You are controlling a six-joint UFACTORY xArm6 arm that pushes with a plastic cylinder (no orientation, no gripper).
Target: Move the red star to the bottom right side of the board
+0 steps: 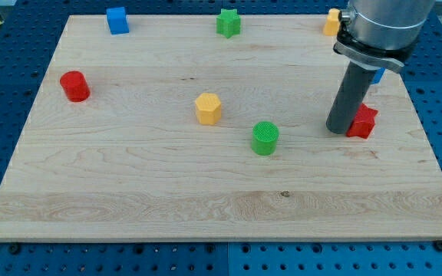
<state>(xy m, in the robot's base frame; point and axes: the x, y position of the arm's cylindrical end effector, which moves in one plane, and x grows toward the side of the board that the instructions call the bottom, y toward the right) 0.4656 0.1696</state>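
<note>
At view's right, mid-height: red star (363, 122) touching my tip (338, 130), tip on star's left, poorly placed for driving it down tabletop (129, 199). No jaws fitted.

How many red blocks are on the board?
2. The red cylinder sits near the view's left edge. The red star is at the view's right, touching my tip on its right side. The arm could hide more.

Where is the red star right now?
The red star sits at the board's right side, mid-height, immediately right of my tip; green cylinder lies farther left.
</note>
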